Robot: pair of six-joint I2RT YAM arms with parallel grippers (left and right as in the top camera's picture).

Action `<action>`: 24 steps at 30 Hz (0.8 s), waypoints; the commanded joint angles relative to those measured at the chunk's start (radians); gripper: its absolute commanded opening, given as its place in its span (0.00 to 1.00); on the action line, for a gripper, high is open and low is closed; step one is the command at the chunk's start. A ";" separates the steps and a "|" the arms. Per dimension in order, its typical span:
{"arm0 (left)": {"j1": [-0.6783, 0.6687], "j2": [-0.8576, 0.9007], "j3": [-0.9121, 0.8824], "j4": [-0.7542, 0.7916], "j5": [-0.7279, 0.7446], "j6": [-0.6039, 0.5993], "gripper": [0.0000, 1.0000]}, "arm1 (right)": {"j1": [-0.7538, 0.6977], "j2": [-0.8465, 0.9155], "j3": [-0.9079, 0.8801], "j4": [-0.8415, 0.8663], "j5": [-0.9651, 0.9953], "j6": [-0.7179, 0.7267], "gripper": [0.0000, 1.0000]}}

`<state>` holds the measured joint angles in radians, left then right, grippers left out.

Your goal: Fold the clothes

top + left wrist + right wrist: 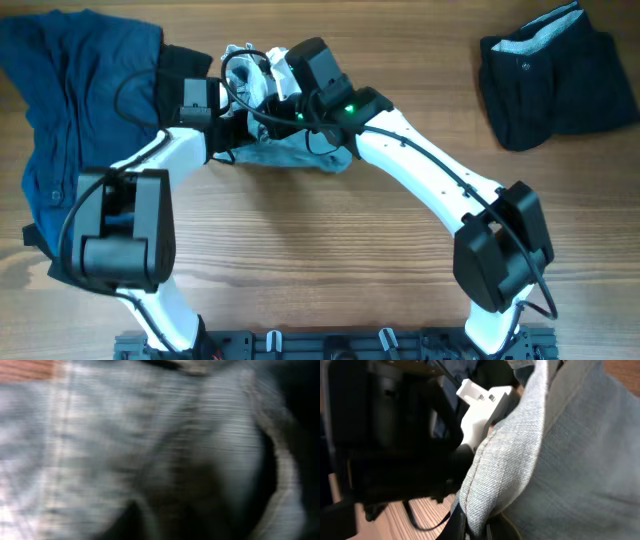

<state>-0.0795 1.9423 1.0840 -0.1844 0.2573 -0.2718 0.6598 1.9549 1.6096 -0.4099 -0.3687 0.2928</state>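
Note:
The pale denim shorts (pixel 290 152) lie bunched at the table's upper middle, mostly hidden under both arms. My right gripper (pixel 472 530) is shut on a fold of the shorts (pixel 520 455), cloth pinched between its fingers. In the overhead view it is at the bundle (pixel 285 85). My left gripper (pixel 235 130) is pressed into the same bundle from the left. Its wrist view is filled with blurred denim (pixel 125 450), and its fingers cannot be made out. A dark navy garment (pixel 75 90) lies at the upper left. A folded black garment (pixel 555 75) lies at the upper right.
The left arm's wrist and a white bracket (pixel 480 410) sit close beside the right gripper. Cables loop over the bundle (pixel 240 75). The arm bases and a black rail (pixel 330 345) line the front edge. Bare wooden table (pixel 320 250) spans the middle.

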 commanded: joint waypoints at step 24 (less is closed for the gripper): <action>0.117 -0.275 -0.050 -0.403 -0.377 0.006 0.04 | -0.005 0.005 0.000 0.038 0.011 0.025 0.04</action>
<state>0.0315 1.6207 1.0405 -0.5850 -0.0448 -0.2680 0.6594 1.9579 1.6096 -0.3676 -0.3687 0.3138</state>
